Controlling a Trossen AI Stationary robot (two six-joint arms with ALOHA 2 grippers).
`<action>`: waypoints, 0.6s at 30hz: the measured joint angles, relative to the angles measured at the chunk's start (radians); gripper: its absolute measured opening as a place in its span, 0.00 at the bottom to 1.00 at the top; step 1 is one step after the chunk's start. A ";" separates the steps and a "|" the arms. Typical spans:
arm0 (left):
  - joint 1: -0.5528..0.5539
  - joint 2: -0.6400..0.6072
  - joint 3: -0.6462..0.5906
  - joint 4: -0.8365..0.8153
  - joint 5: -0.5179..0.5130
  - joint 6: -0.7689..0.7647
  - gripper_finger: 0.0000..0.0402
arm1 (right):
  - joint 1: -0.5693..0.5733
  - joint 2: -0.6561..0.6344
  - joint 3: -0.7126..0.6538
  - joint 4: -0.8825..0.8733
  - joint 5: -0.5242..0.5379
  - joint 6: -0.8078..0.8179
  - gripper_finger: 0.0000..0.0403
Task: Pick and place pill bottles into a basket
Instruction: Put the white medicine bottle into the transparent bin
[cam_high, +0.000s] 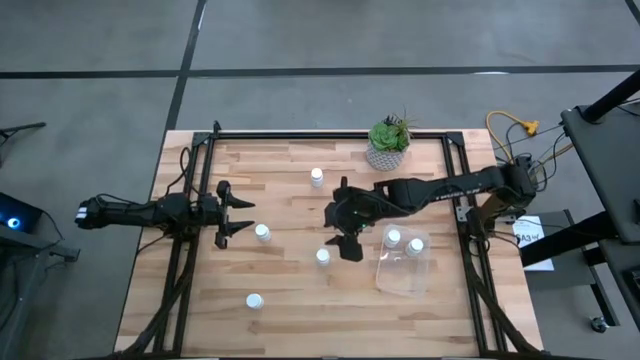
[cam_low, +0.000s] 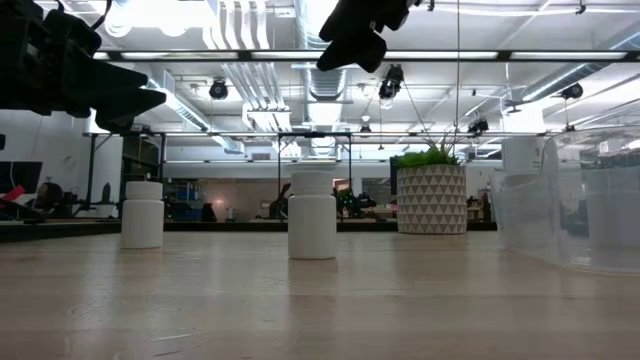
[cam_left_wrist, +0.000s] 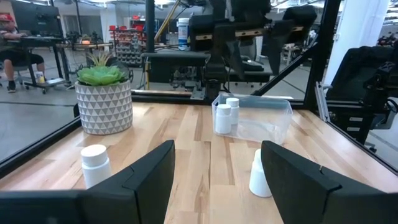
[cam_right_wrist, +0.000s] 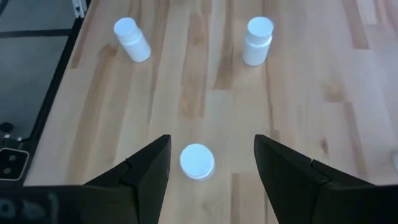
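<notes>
Between our right gripper (cam_right_wrist: 211, 165) fingers, straight below, stands a pill bottle (cam_right_wrist: 197, 161); we should drop squarely over its cap and close low on the body. Both grippers are part-open and empty; the left gripper (cam_high: 240, 217) waits beside another bottle (cam_high: 262, 233). Two bottles (cam_high: 394, 238) already sit in the basket (cam_high: 405, 278).

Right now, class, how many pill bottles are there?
6: two in the basket at and; four on the table at. None seems hidden.
</notes>
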 joint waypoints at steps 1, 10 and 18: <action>0.000 0.000 0.000 0.000 0.000 0.000 0.55 | -0.005 0.000 0.000 0.002 0.000 -0.008 0.54; 0.000 0.000 0.000 0.000 0.000 0.000 0.55 | -0.034 0.002 0.000 0.003 -0.001 -0.007 0.54; 0.000 0.001 0.000 0.000 0.000 0.000 0.55 | -0.035 0.031 -0.004 0.021 0.009 0.023 0.54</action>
